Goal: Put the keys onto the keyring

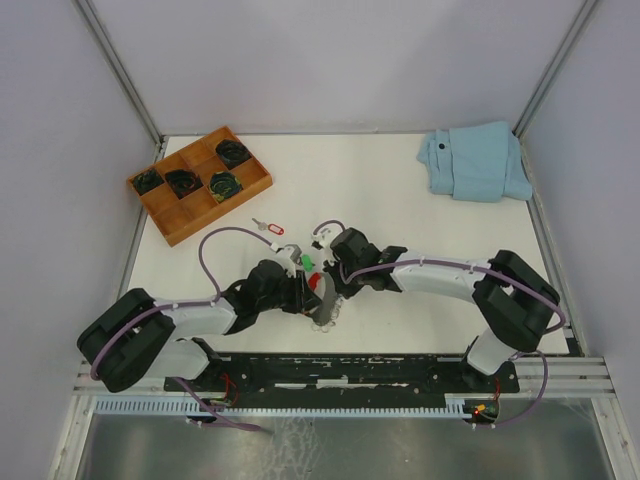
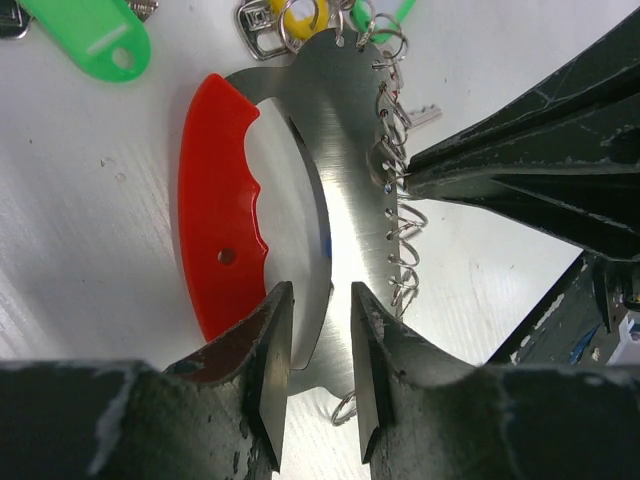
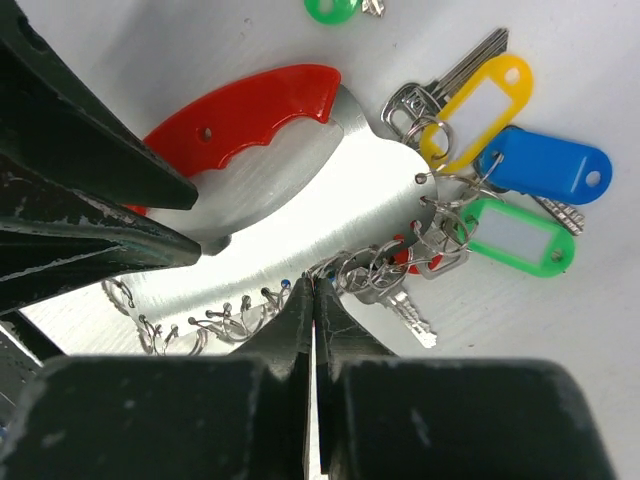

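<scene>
While my left gripper (image 2: 321, 295) is open at the edge of the one keyring (image 3: 300, 205) mid-table (image 1: 400, 210), my right gripper (image 3: 312, 288) is pinched closed at its ring row. Loose keys, two: green-tagged key (image 2: 85, 40) just beside it, red-tagged key (image 1: 270, 228) farther off. Hung on it: one yellow tag (image 3: 480, 105), one blue tag (image 3: 550, 165), one green tag (image 3: 515, 238).

No writing, number or brand mark can be read in any view. The label windows of the yellow tag (image 3: 478, 100) and the green tag (image 3: 515, 238), both hanging at the end of the keyring (image 3: 330, 200), show plain white. The blue tag (image 3: 545, 165) beside them shows no lettering.
</scene>
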You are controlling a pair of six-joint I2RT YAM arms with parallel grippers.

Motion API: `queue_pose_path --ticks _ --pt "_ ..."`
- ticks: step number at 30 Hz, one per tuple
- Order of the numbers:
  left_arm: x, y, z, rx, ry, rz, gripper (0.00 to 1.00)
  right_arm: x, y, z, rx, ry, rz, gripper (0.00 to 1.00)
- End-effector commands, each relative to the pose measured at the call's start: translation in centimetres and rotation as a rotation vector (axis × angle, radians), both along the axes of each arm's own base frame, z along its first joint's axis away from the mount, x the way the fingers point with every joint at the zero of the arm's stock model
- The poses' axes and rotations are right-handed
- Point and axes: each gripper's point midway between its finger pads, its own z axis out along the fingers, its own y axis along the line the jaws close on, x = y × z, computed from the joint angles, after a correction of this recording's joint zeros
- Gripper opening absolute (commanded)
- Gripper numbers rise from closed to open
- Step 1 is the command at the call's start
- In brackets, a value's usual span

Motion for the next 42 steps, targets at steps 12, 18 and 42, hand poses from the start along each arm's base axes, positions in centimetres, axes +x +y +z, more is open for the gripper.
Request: queue_pose_path --ticks 12,18,42 --pt "0.4 -3.2 6.8 -0.264 -0.104 -0.065 0.4 0.4 1.2 8.7 0.348 -0.214 0.124 0.01" --pt "-0.3 -4.8 8.9 -0.404 -0.115 -0.123 0.42 0.9 1.1 7.9 0.432 -0.231 0.14 0.01" --pt "3.1 -1.4 14.8 -0.294 -0.836 -0.194 0.56 1.1 -0.8 10.5 0.415 -0.328 0.317 0.01"
